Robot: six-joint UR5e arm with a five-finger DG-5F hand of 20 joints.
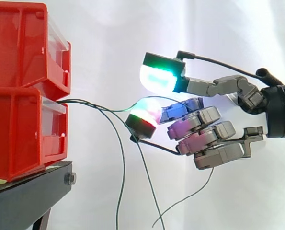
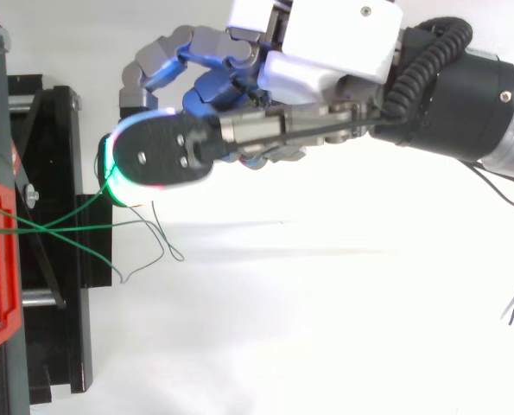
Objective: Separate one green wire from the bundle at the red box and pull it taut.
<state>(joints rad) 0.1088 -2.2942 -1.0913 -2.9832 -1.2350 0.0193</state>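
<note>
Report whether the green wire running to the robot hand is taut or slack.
Slack: in the side view the green wire dips and curves between the red box and the robot hand.

1. Side view, left: top box (image 1: 22,48) sits on btm box (image 1: 22,136); both on stand (image 1: 32,191).
2. wires (image 1: 96,108) come out at btm box's front, near its top, & go right.
3. hand (image 1: 214,136) is right of boxes, apart. One wire reaches it; others hang down between.

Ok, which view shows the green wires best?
The side view: the green wires leave the red box, one running to the hand, others hanging. The top view shows them fanning from the box, one vanishing under the hand.
</note>
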